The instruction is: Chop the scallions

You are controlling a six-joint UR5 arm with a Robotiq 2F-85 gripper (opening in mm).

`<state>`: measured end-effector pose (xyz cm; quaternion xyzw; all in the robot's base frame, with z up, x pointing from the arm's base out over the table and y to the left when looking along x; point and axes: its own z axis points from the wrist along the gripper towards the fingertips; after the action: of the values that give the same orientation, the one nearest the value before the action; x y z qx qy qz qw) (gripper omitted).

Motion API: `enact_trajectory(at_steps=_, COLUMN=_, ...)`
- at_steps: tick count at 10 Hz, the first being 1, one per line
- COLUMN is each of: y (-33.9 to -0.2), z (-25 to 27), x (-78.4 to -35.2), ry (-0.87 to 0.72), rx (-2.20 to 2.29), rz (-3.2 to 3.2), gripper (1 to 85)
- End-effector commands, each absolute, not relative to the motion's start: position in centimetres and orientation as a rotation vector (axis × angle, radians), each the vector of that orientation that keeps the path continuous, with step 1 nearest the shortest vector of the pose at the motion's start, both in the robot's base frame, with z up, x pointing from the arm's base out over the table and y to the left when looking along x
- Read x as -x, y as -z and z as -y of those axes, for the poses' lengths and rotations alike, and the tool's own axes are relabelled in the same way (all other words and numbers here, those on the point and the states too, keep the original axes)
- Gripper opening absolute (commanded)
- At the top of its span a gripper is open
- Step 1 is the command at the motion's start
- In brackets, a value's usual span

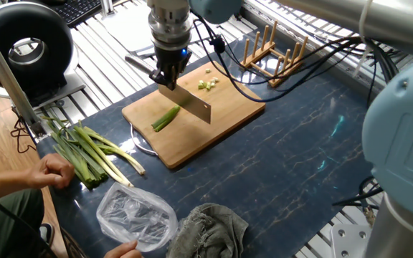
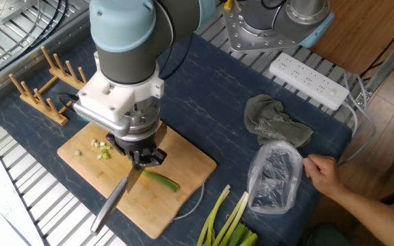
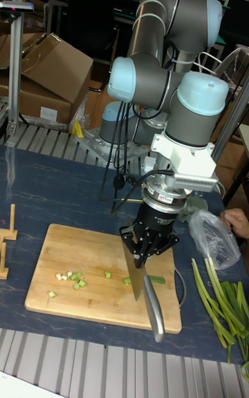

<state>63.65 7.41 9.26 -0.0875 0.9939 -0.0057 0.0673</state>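
Fingers of the gripper (image 2: 140,158) are clamped on a knife (image 1: 193,106), blade down over the cutting board (image 1: 228,115). Only a few chopped bits (image 1: 206,84) lie on it; one scallion piece (image 1: 165,118) sits just beside the blade, uncut. The scallions (image 1: 84,152) wait on the table, in a bunch, so most work remains

opposing high views, low front, shared cutting board (image 1: 192,122)
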Motion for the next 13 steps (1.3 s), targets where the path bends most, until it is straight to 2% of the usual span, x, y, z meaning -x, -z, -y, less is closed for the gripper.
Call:
enact_trajectory(at_steps=1, y=-8.6, z=-7.5, x=-62.9, ry=-0.006, rx=0.259, rz=-2.989, gripper=1.3)
enact_trajectory(at_steps=13, y=-7.0, z=-8.8, x=-65.4, ry=0.017, rx=0.198, rz=-2.954, gripper=1.3)
